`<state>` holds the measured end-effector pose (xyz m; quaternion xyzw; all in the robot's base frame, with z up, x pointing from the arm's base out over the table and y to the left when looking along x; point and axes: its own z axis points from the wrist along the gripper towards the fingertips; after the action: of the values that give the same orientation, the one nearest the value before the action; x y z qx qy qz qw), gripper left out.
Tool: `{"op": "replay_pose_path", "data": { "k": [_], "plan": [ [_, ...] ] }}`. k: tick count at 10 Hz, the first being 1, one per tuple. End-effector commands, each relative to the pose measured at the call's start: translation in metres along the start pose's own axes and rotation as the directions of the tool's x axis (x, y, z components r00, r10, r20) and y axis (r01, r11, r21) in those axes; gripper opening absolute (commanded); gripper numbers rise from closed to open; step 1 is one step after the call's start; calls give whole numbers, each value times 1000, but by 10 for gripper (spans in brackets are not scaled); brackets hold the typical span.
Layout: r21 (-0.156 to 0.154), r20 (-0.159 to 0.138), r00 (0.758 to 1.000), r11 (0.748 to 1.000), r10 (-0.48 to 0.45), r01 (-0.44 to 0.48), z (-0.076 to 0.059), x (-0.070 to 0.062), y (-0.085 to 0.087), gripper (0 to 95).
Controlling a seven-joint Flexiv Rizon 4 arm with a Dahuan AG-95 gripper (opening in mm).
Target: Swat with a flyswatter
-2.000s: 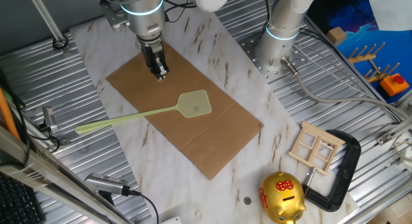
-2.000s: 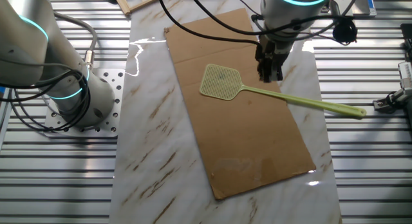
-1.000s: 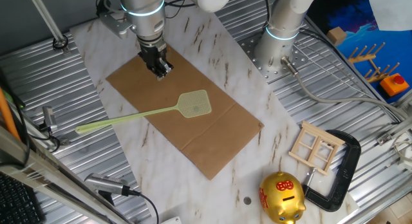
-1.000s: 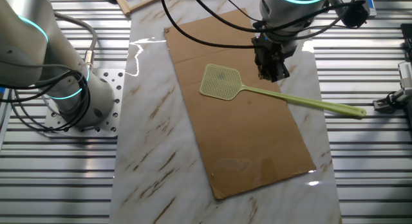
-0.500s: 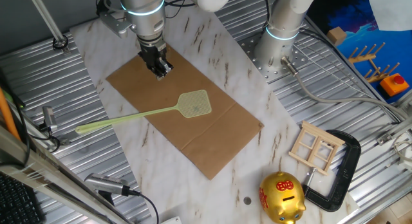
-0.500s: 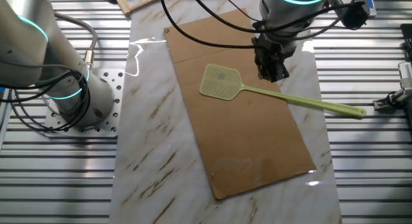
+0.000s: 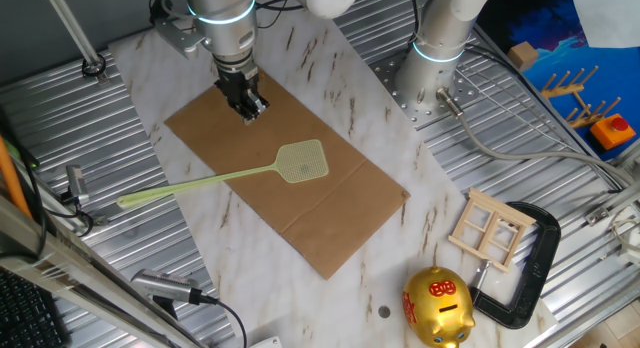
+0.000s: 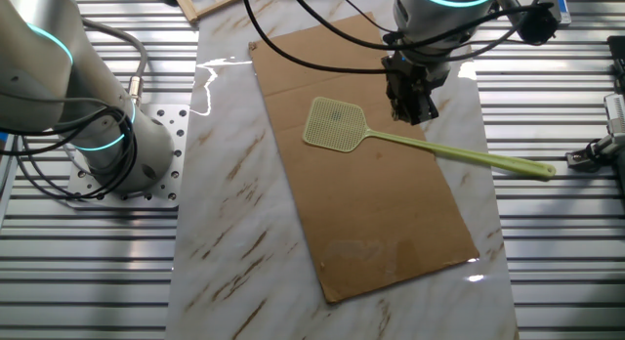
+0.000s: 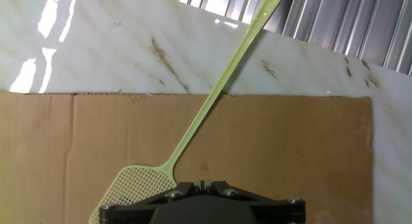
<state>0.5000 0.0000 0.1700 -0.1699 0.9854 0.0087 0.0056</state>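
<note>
The flyswatter (image 7: 228,174) lies flat and untouched on the worktop (image 7: 335,63), so the task has barely begun: nothing has been grasped and no swat can be made yet. Its mesh head (image 8: 334,123) rests on the brown cardboard sheet (image 8: 391,213) near the sheet's middle, while the long thin handle (image 8: 459,154) runs off the sheet's long side, across the marble strip and out over the ribbed metal toward one long edge of the worktop. The gripper (image 7: 247,106) hangs above the cardboard just beside the swatter, on the side of the head toward that edge, and holds nothing. In the two fixed views the jaws look close together, and they are shut, with nothing between them. What is left, by this judgement, is nearly everything: bring the jaws over the handle, close on it, lift the swatter and strike downward with the head.
</note>
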Motion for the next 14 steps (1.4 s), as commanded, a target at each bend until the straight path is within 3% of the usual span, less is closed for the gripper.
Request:
{"op": "replay_pose_path", "data": {
  "k": [1,11,14],
  "plan": [
    [-66,-72,934,933,350,-355,0,0,0,0],
    [-64,-37,936,934,349,-351,0,0,0,0],
    [-70,-10,930,927,368,-368,1,-1,0,0]
  ]
}}
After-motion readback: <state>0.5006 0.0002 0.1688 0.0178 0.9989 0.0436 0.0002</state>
